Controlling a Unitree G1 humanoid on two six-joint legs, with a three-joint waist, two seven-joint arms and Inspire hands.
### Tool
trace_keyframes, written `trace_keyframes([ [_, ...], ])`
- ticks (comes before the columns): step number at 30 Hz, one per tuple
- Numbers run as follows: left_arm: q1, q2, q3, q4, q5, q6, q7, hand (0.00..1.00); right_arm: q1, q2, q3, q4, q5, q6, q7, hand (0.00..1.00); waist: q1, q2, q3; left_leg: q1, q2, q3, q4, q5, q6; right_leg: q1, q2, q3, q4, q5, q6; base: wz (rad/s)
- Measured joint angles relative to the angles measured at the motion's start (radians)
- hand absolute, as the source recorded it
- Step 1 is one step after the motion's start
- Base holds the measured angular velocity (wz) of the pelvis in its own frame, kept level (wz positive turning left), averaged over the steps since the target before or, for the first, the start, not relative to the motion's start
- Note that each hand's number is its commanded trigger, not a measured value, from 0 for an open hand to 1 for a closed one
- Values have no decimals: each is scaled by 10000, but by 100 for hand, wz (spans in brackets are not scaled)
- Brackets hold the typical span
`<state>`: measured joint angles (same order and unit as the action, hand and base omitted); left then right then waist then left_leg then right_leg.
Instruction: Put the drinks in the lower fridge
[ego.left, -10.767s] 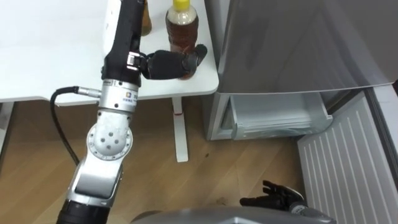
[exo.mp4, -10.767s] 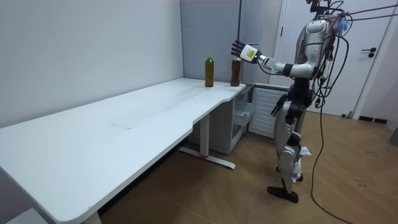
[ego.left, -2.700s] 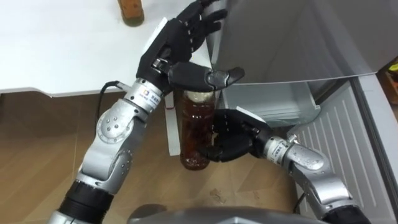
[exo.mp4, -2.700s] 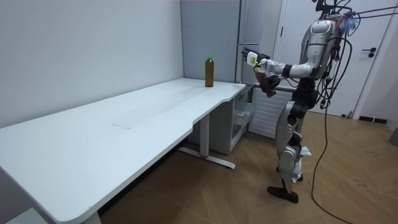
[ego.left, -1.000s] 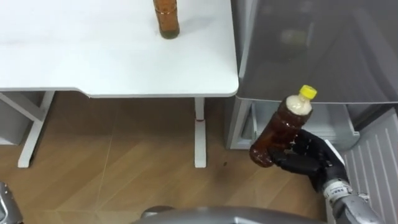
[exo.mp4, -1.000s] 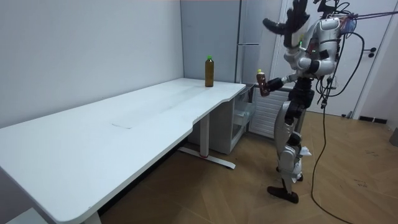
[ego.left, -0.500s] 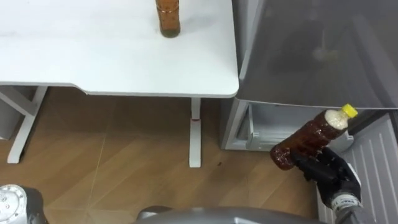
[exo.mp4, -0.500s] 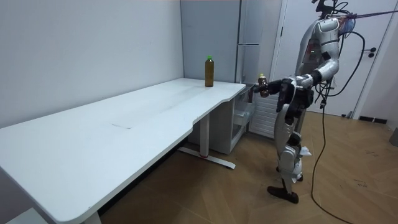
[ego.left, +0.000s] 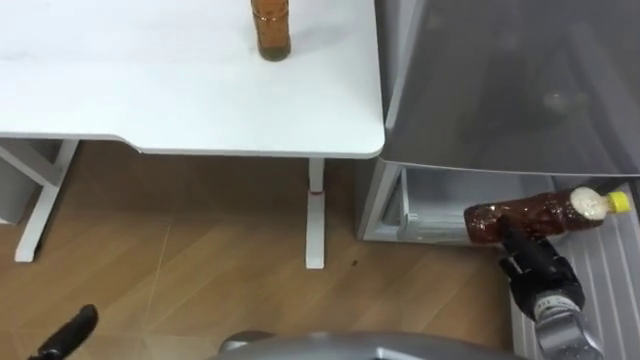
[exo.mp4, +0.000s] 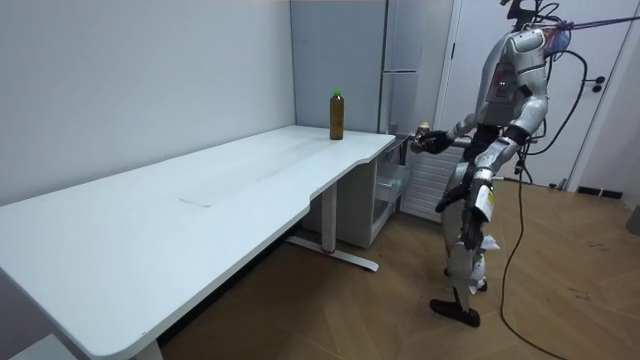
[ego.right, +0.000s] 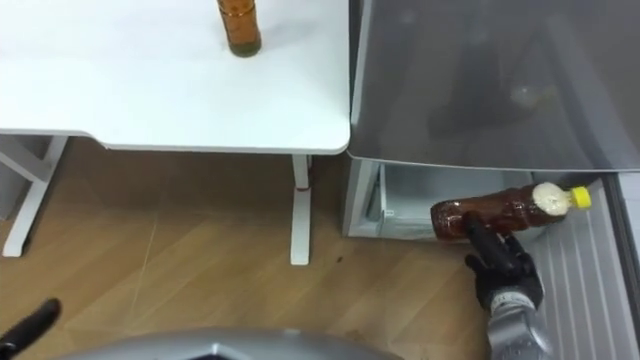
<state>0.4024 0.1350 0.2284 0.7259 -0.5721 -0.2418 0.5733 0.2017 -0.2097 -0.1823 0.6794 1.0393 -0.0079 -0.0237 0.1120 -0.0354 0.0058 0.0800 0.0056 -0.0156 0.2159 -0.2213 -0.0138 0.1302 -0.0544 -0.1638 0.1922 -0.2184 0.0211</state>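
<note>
A brown tea bottle (ego.left: 525, 214) with a yellow cap lies almost level in my right hand (ego.left: 537, 267), whose fingers curl round its lower half. It hangs in front of the open lower fridge compartment (ego.left: 432, 203), cap pointing right. In the room view the held bottle (exo.mp4: 423, 131) is out in front of me, near the fridge. A second brown bottle (ego.left: 270, 27) stands upright on the white table (ego.left: 150, 100) near its far right corner. My left hand (ego.left: 68, 334) hangs low at the lower left, fingers straight, holding nothing.
The grey upper fridge door (ego.left: 500, 80) stands shut above the compartment. The lower door (ego.left: 600, 265), ribbed white inside, is swung open at the right. A table leg (ego.left: 315, 215) stands left of the fridge on the wood floor.
The bottle has tipped from slanted to nearly level and shifted right, toward the open compartment. My left arm has come down from in front of me to my side.
</note>
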Motion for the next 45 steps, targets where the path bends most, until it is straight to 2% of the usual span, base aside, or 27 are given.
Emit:
trace_keyframes([
  [3, -353, 19, -418, 542, 324, 512, -705, 0, -1014, -221, 7, 679, 1230, 9, -106, 100, -93, 20, 45, -739, -46, -117, 527, -15, 23, -590, -78, -150, 419, -33, 8, 17],
  [4, -609, 27, -575, 824, 454, 703, -987, 0, -1445, -304, 15, 1000, 1722, 11, -225, 100, -96, 9, 117, -1009, -46, -123, 693, -14, 24, -862, -103, -178, 648, -46, 2, 17],
  [5, -855, 38, -769, 949, 578, 910, -1197, 0, -1849, -351, 27, 1252, 2164, 6, -284, 100, -142, 57, 107, -1412, -55, -166, 977, -21, 35, -1163, -135, -294, 834, -80, -13, 20],
  [9, -1623, 97, -1432, 1538, 1390, 1315, -1783, 0, -3388, -371, 93, 2686, 2593, 4, -310, 100, -159, 56, 164, -2592, -30, -216, 1832, -44, 64, -2260, -174, -347, 1646, -163, -81, 11],
  [11, -1948, 94, -1685, 1654, 1908, 1539, -2165, 0, -3828, -384, 222, 3173, 2688, 8, -406, 100, -43, 87, 181, -3374, -28, -294, 2442, -114, 66, -3017, -200, -371, 2247, -286, -122, 9],
  [14, -2179, 174, -1752, 1657, 2004, 1690, -2236, 0, -4232, -474, 467, 3645, 3072, 11, -533, 100, 56, 137, 215, -4464, -47, -364, 3284, -300, 53, -4137, -286, -345, 3272, -606, -157, 7],
  [17, -2414, 232, -1760, 1728, 2231, 1743, -2340, 0, -4819, -599, 465, 4270, 3439, 18, -659, 100, 108, 146, 242, -5347, -184, -382, 3742, -264, 47, -5194, -500, -313, 4140, -787, -173, 5],
  [20, -2820, 360, -2113, 2068, 2546, 1771, -2371, 0, -5203, -867, 535, 4627, 3808, 17, -674, 100, 320, 145, 318, -5952, -253, -358, 3720, 43, 21, -5958, -598, -272, 4452, -742, -157, 1],
  [23, -3193, 498, -2486, 2343, 2560, 1777, -2372, 0, -5507, -1073, 825, 4642, 4081, 18, -676, 100, 337, 119, 384, -6480, -292, -372, 3673, 258, -81, -6606, -655, -257, 4658, -664, -231, 3],
  [26, -3305, 584, -2860, 2365, 2561, 1812, -2369, 0, -5702, -1243, 991, 4675, 4108, 45, -677, 100, 369, 92, 407, -6853, -297, -390, 3669, 375, -129, -7025, -668, -247, 4772, -610, -294, 0],
  [29, -3484, 654, -3099, 2366, 2595, 1852, -2369, 0, -6013, -1430, 1208, 4675, 4186, 81, -687, 100, 440, -28, 480, -7225, -313, -306, 3742, 444, -112, -7559, -677, -82, 5050, -607, -377, -8],
  [30, -3540, 662, -3149, 2367, 2609, 1856, -2372, 0, -6192, -1508, 1206, 4677, 4189, 83, -697, 100, 452, -69, 504, -7402, -317, -242, 3845, 438, -111, -7800, -686, 4, 5225, -596, -468, -10],
  [35, -3590, 789, -3317, 2374, 2609, 1924, -2376, 0, -6846, -1832, 1216, 4882, 4193, 95, -790, 100, 506, -63, 507, -8119, -279, -193, 4632, 133, -146, -8484, -693, 77, 5904, -841, -546, -4],
  [38, -3546, 943, -3352, 2360, 2614, 2030, -2373, 0, -7036, -1895, 1219, 4871, 4162, 96, -822, 100, 516, -53, 506, -8634, -176, -202, 5443, -243, -157, -8870, -652, 60, 6478, -1117, -580, -1],
  [41, -3540, 1147, -3843, 2359, 2610, 2195, -2364, 0, -7127, -2034, 1244, 4871, 4175, 97, -836, 100, 581, -51, 505, -9362, -164, -209, 6796, -885, -134, -9489, -708, 134, 7643, -1650, -554, -3],
  [45, -3529, 1247, -4108, 2364, 2600, 2343, -2377, 0, -7131, -2042, 1534, 4871, 4161, 111, -845, 100, 495, -71, 512, -9711, -231, -212, 7728, -1325, -72, -9756, -862, 147, 8537, -2145, -495, 7],
])
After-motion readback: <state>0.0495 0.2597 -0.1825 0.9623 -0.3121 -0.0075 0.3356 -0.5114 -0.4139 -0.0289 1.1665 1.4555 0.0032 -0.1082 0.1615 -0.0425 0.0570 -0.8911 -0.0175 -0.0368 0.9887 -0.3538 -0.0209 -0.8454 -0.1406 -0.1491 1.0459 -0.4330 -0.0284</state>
